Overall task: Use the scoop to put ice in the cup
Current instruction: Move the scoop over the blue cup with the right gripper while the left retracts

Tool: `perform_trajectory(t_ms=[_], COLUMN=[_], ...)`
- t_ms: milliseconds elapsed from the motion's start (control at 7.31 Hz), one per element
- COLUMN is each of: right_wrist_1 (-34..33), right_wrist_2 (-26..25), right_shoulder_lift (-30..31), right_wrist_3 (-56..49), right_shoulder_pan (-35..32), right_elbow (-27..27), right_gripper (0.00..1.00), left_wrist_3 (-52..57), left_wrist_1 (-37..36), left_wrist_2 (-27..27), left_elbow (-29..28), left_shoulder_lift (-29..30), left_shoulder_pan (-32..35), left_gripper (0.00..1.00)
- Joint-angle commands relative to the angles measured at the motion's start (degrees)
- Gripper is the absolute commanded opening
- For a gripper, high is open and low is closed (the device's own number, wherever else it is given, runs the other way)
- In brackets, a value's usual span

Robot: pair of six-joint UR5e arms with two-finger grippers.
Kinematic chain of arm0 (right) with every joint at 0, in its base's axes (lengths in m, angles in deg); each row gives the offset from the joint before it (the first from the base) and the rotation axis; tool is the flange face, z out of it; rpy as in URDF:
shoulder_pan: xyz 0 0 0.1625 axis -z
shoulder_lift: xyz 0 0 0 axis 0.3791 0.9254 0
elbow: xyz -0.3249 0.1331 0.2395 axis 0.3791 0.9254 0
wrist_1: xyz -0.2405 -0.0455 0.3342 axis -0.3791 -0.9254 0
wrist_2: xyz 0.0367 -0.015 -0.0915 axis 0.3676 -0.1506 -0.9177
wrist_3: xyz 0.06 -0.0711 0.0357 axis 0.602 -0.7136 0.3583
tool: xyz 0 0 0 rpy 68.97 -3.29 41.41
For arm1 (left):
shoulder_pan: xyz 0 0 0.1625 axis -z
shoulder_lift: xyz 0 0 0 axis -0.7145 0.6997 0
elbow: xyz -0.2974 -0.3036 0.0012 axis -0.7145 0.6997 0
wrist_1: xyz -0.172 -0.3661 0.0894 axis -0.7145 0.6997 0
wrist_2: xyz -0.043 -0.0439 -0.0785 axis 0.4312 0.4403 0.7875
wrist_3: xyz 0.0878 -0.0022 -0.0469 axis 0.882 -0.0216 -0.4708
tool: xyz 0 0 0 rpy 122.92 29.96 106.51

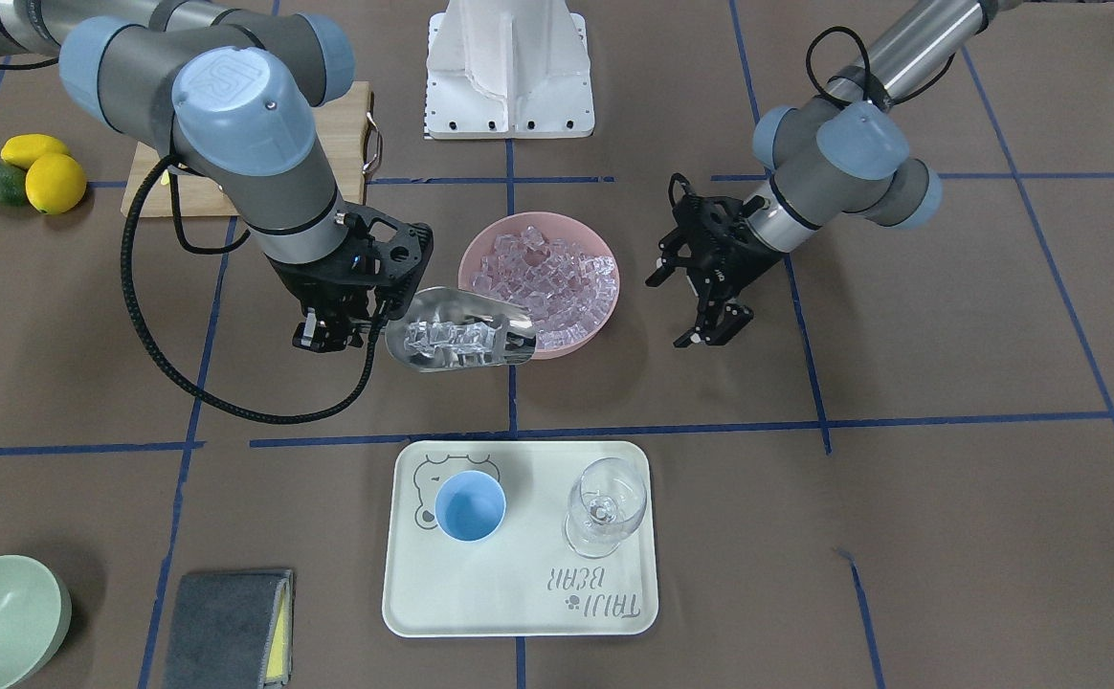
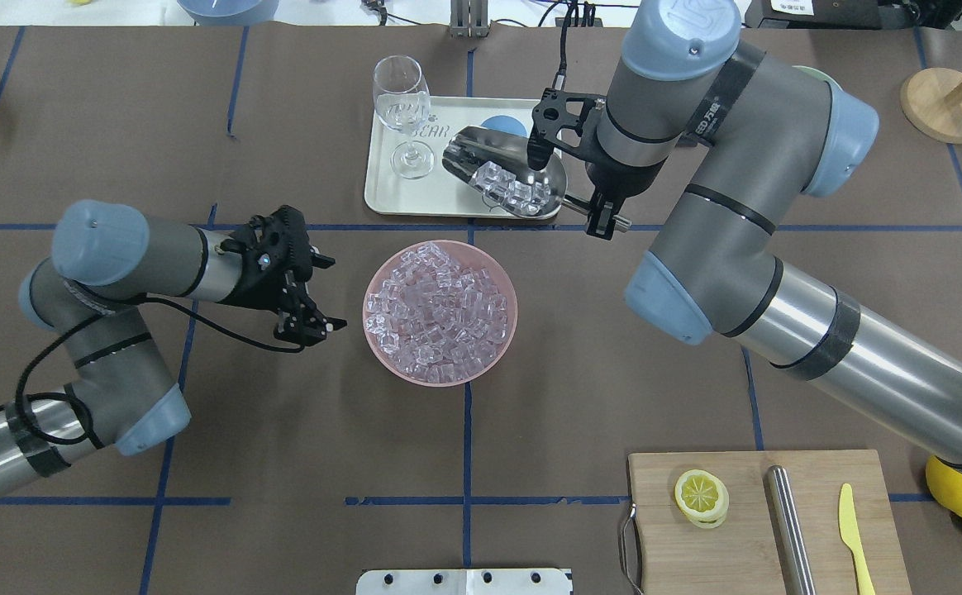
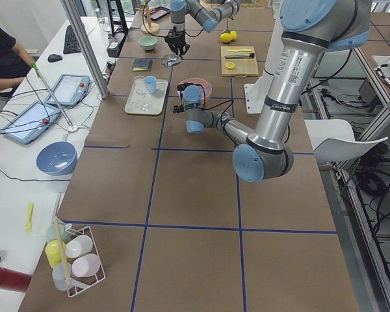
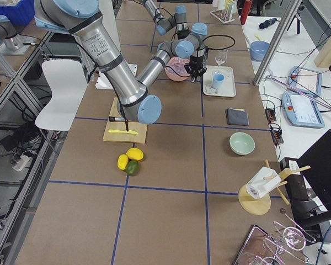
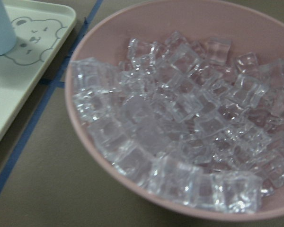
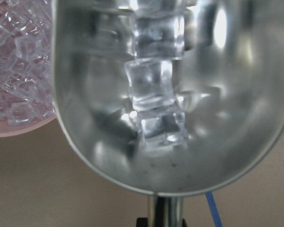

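- Right gripper (image 1: pixel 329 330) (image 2: pixel 603 216): clamped on the thin rod handle of the scoop (image 1: pixel 452 330) (image 2: pixel 504 169) (image 6: pixel 170 94), with the handle end pinched between the fingers.
- The scoop is held in the air, trough up and roughly level. Its open mouth points away from the gripper.
- Ice in the scoop (image 1: pixel 444 341) (image 2: pixel 516 190) (image 6: pixel 156 85): a small pile of clear cubes in the trough. The wrist view shows them stacked along the middle.
- Scoop position: just off the rim of the pink bowl (image 1: pixel 467 263) (image 2: pixel 502 343) (image 5: pixel 146 19), on the tray side. The right wrist view shows bare table under it and the bowl at one corner, so it is past the bowl and not over the cup.
- The main ice heap (image 1: pixel 543 277) (image 2: pixel 438 310) (image 5: pixel 180 123) fills the pink bowl.
- Cup (image 1: pixel 470 507) (image 2: pixel 504 124) (image 5: pixel 0 23): light blue and upright on the white tray (image 1: pixel 519 593) (image 2: pixel 382 194), near the bear print. It is well apart from the scoop in the front view.
- Wine glass (image 1: pixel 605 507) (image 2: pixel 402 107): upright on the same tray, beside the cup and not touching it.
- Left gripper (image 1: pixel 672 311) (image 2: pixel 324 297): jaws spread and holding nothing. It hovers near the pink bowl on the robot's left side, apart from the rim.
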Motion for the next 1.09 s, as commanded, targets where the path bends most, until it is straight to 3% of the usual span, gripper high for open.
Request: perform_trajectory(t_ms=[0,274,684,957], right_wrist_1=[-6.93,-11.60,-12.41,-17.04], right_wrist_2=[-0.27,-1.15,-5.62,-10.09], right_shoulder_lift=[-0.33,-0.68,-1.56,-8.02], right_wrist_3=[3.96,3.97,3.97,3.97], right_shoulder_pan=[-2.26,-3.93,-3.68,-1.49], right_elbow=[-2.75,-2.68,-1.72,4.93], right_gripper=[0.00,0.00,0.00,0.00], left_wrist_3=[0.08,-3.67,-5.37,-5.29], left_wrist_1=[0.06,-1.33,-8.61,-20.78], left_wrist_2=[0.22,0.14,0.22,0.23], left_elbow=[0.77,0.95,3.22,6.81], left_shoulder_lift=[-2.68,-4.62,-5.24,-5.25], left_shoulder_pan=[5.58,10.75,13.42,16.75], left_gripper=[1.00,1.00,1.00,1.00])
